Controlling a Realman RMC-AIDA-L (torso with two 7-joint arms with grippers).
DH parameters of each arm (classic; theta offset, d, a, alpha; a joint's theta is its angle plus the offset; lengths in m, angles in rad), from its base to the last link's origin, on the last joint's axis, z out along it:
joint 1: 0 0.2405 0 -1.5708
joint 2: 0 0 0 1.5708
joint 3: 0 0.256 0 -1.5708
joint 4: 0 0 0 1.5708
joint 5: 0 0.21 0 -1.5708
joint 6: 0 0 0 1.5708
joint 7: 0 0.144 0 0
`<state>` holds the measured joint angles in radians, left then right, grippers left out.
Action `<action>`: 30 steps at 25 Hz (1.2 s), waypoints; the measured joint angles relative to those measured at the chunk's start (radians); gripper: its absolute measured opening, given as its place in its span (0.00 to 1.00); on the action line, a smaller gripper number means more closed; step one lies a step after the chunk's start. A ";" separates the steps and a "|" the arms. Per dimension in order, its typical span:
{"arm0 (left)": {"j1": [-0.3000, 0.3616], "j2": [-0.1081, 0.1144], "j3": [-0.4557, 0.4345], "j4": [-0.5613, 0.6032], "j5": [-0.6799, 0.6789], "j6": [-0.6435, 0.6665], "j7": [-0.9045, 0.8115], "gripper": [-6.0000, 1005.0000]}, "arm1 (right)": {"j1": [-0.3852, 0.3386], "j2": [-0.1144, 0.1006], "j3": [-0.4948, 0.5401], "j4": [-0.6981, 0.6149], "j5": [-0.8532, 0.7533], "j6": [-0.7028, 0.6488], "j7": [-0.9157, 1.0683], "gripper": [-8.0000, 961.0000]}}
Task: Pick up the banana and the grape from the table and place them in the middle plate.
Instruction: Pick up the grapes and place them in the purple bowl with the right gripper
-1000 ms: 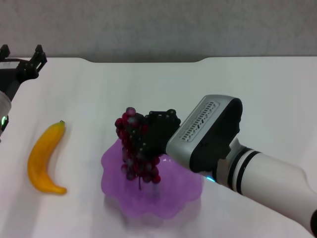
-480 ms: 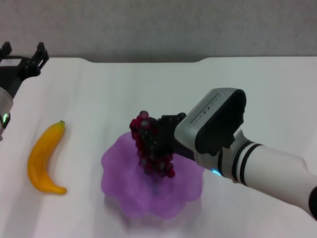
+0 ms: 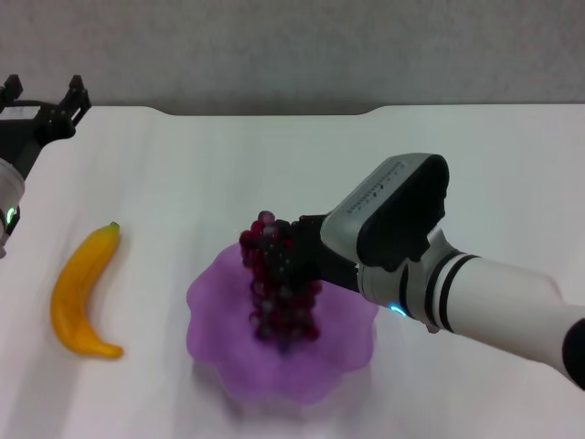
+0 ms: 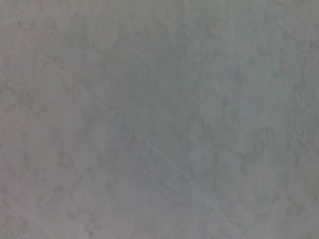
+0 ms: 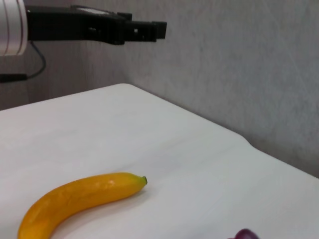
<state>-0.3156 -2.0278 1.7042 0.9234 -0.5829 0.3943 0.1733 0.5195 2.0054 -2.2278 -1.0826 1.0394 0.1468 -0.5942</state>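
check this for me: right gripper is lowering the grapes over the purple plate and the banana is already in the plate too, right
Not quite. The banana is not in the plate; the head view shows it lying on the table, on the robot's left of the purple plate and apart from it. The rest holds: the right gripper has the grapes over the plate.

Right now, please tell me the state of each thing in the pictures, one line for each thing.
Bunch of dark red-purple grapes: held by the right end effector, lower end down inside the plate.
Translucent purple scalloped plastic plate: upright on the table, grapes over its middle.
Curved yellow banana: lying on the table, left of the plate, untouched.
Right end effector: shut on the grapes.
Left end effector: open, parked far left.
Plain white table: flat.
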 joint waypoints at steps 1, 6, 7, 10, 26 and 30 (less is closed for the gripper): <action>0.000 0.000 0.000 0.000 0.000 0.000 0.000 0.83 | 0.006 0.000 0.000 0.005 0.000 0.004 0.006 0.28; 0.000 -0.001 0.000 0.002 0.000 0.000 0.000 0.83 | 0.013 -0.001 0.001 0.009 0.001 0.016 0.009 0.28; 0.000 -0.001 0.000 0.002 0.000 0.000 0.000 0.83 | 0.016 -0.001 0.001 0.009 0.001 0.020 0.009 0.28; 0.000 -0.001 0.000 0.002 0.000 0.000 0.000 0.83 | 0.021 -0.002 0.005 0.012 0.001 0.025 0.009 0.28; 0.000 -0.002 0.000 0.003 0.000 0.000 0.000 0.83 | 0.024 -0.001 0.049 0.017 -0.001 0.031 0.017 0.63; 0.000 -0.002 0.000 0.003 0.000 0.000 0.000 0.83 | 0.029 -0.003 0.050 0.017 -0.014 0.025 0.013 0.77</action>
<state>-0.3160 -2.0294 1.7042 0.9260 -0.5829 0.3943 0.1733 0.5484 2.0028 -2.1775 -1.0659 1.0256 0.1715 -0.5811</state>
